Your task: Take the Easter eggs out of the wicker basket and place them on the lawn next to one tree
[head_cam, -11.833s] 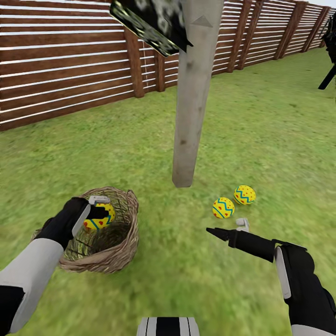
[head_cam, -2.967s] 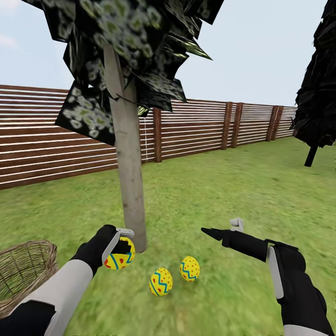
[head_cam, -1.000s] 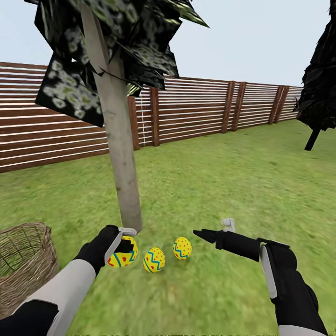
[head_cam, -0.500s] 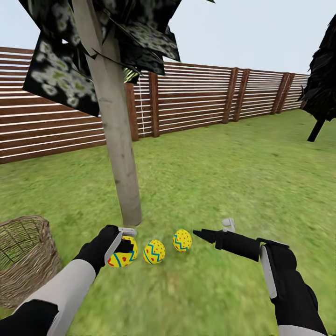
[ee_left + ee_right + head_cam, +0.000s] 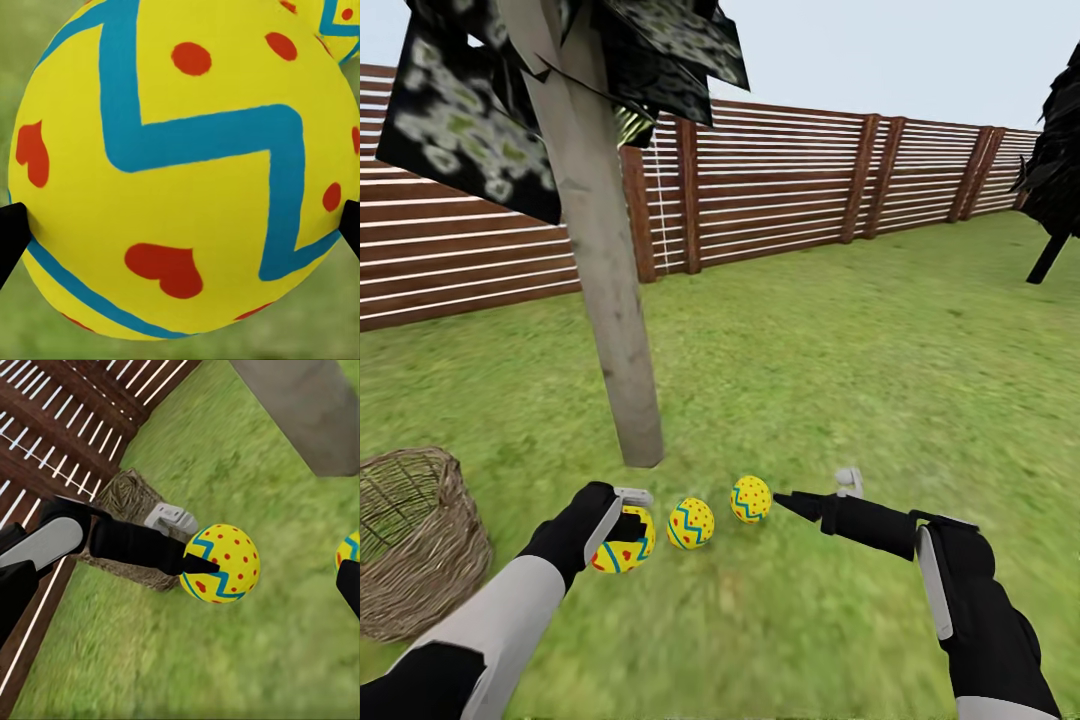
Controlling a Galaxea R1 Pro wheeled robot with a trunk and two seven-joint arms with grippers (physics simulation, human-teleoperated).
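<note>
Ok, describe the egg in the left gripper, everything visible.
The held egg is glossy bright yellow, with blue zigzag bands, red dots and red hearts. The left gripper clamps its sides with dark fingers. It sits low over the lawn, beside two eggs near the tree; ground contact is unclear.

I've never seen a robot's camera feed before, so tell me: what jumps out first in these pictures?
Three bright yellow eggs with red dots and blue zigzags stand out near the foot of a pale tree trunk. Two eggs lie on the grass, while the left claw grips the third egg beside them. A wicker basket sits off to the left, and a brown slatted fence runs behind.
</note>
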